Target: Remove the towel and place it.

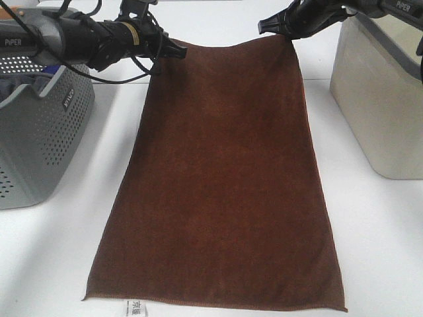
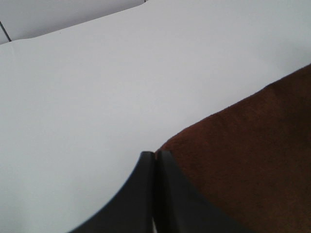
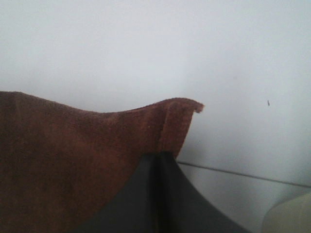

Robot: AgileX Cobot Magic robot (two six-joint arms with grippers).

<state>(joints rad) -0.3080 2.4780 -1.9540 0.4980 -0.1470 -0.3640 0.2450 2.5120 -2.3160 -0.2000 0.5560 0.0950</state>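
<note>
The dark brown towel (image 1: pixel 221 178) is stretched lengthwise, its far end held up above the white table (image 1: pixel 377 244), its white tag (image 1: pixel 135 308) at the near edge. My left gripper (image 1: pixel 180 51) is shut on the towel's far left corner. In the left wrist view the closed gripper (image 2: pixel 155 158) meets the towel (image 2: pixel 252 155) at its edge. My right gripper (image 1: pixel 271 28) is shut on the far right corner. In the right wrist view the towel (image 3: pixel 73 160) folds up over the closed gripper (image 3: pixel 158 156), with the corner tip sticking out past it.
A grey perforated basket (image 1: pixel 33 132) stands at the left edge, under the left arm. A pale bin (image 1: pixel 377 105) stands at the right, close to the towel's far right side. Bare table runs along both long edges of the towel.
</note>
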